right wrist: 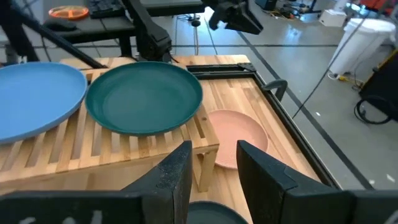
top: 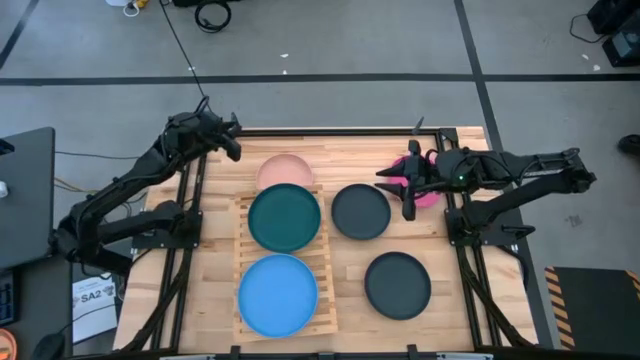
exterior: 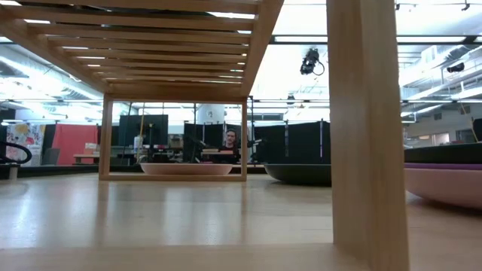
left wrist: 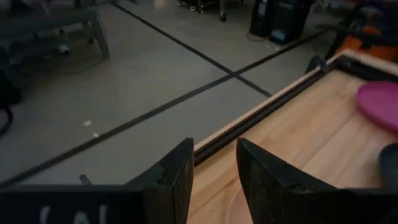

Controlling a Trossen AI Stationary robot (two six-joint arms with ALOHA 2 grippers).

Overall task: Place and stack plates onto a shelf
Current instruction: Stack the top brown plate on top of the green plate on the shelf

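The slatted wooden shelf (top: 325, 262) stands mid-table and carries a teal plate (top: 285, 217) and a blue plate (top: 278, 293), both flat on its slats. A salmon pink plate (top: 285, 170) lies on the table at the shelf's far end. Two dark grey plates (top: 360, 211) (top: 397, 285) lie to the shelf's right. A magenta plate (top: 432, 192) lies partly hidden under my right gripper (top: 408, 190), which hovers open and holds nothing (right wrist: 214, 165). My left gripper (top: 232, 142) waits open at the table's far left corner (left wrist: 214, 171).
Black frame rails (top: 190, 240) (top: 462, 250) run along the table's left and right sides. In the low view the shelf's leg (exterior: 369, 128) stands close by, and the nearer dark plate (exterior: 444, 154) seems to sit on purple and pink plates. Bare planks lie near the right corner (top: 480, 320).
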